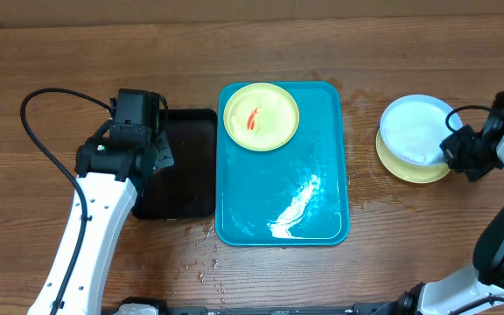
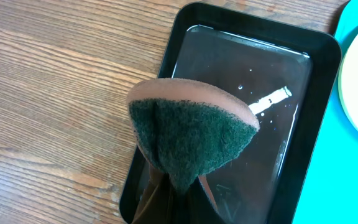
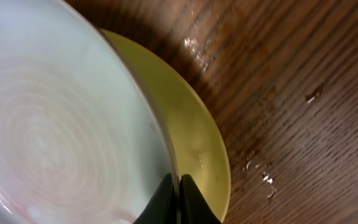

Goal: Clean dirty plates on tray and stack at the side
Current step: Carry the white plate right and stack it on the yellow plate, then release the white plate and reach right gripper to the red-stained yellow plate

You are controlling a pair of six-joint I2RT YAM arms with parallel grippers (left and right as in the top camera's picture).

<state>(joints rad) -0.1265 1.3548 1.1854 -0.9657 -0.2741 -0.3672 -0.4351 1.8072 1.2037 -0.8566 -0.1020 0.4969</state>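
At the left of the desk (image 1: 59,61), the left pincer (image 2: 174,196) clamps a green sponge (image 2: 191,134) over the black tray (image 2: 291,124). Rightward, the right pincer (image 3: 179,186) pinches the pale plate (image 3: 61,124) atop a yellow plate (image 3: 194,137). Farther back, a sauce-smeared plate (image 1: 274,118) lies on the teal tray (image 1: 344,175).

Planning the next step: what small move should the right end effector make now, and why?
Probably ease the pale plate down and open the right end effector: it pinches that plate's rim, and the plate sits off-centre over the yellow plate beside the tray.
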